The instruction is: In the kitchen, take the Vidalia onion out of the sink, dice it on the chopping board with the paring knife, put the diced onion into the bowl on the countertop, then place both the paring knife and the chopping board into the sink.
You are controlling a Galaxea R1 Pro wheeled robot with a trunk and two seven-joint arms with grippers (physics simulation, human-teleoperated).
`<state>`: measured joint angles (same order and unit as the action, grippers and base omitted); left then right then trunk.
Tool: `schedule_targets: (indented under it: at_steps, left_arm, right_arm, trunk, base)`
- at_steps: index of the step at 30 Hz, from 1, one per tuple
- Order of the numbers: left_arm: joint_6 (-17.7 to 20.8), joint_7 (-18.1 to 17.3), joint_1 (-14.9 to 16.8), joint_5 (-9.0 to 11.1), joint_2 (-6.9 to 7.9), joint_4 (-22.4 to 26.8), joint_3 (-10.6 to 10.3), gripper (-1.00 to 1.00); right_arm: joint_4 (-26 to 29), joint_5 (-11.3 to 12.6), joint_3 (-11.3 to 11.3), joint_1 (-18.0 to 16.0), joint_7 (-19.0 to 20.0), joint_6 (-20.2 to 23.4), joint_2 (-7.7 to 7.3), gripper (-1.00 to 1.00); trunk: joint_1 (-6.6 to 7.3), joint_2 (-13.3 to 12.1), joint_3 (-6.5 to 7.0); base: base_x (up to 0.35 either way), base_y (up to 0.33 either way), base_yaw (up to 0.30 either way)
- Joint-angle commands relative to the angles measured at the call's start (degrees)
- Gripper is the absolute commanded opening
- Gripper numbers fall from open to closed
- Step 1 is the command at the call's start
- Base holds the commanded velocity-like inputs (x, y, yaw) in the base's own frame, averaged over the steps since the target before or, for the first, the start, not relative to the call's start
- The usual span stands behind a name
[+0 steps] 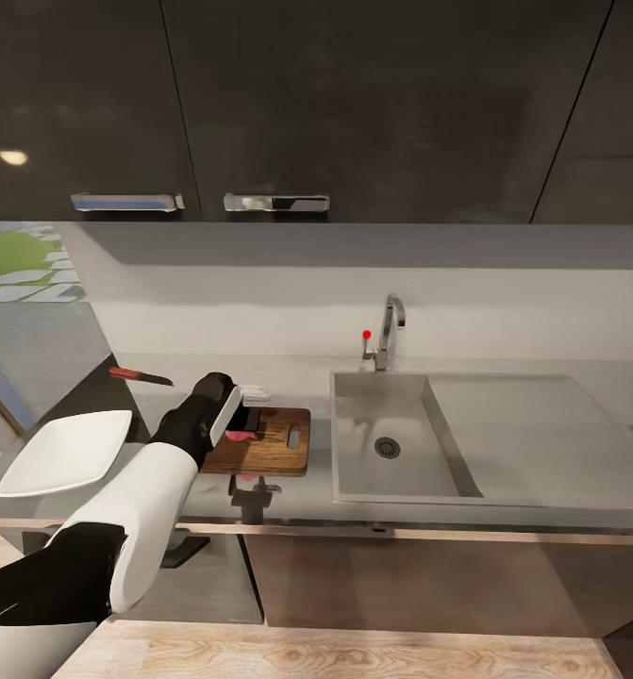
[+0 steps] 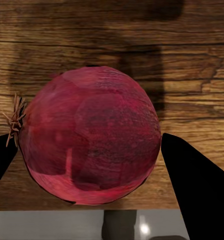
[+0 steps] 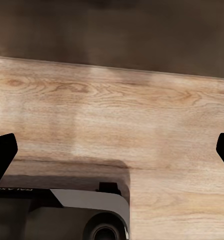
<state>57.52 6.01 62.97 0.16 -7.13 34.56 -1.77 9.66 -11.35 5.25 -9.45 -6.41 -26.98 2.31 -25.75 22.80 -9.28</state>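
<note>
Half the chopping board (image 1: 276, 443) hides beneath left gripper (image 1: 243, 422).

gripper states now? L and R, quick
Left gripper: closed around the Vidalia onion, over the chopping board.
Right gripper: open, fingers wide apart, holding nothing, pointed at the wood floor.

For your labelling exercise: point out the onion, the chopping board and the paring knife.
Vidalia onion (image 2: 89, 135), left wrist view, middle of its skin.
Chopping board (image 1: 276, 443), head view, bare wood by the handle slot.
Paring knife (image 1: 127, 374), head view, red handle.
</note>
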Motion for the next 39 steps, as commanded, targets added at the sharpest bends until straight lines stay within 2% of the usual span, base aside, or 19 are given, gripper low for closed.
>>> schedule_targets:
  at_steps: [1,39]
  left_arm:
    - [0.2,0.3,0.0,0.0,0.01,0.0,-0.2,-1.00]
    - [0.1,0.3,0.0,0.0,0.01,-0.8,-0.2,-1.00]
  right_arm:
    - [0.0,-0.6,0.5,0.0,-0.2,-0.2,0.03,1.00]
    - [0.0,-0.6,0.5,0.0,-0.2,-0.2,0.03,1.00]
  trunk:
    - [-0.03,0.1,-0.12]
    - [-0.03,0.1,-0.12]
  base:
    - [0.000,0.000,0.000]
    - [0.015,0.000,0.000]
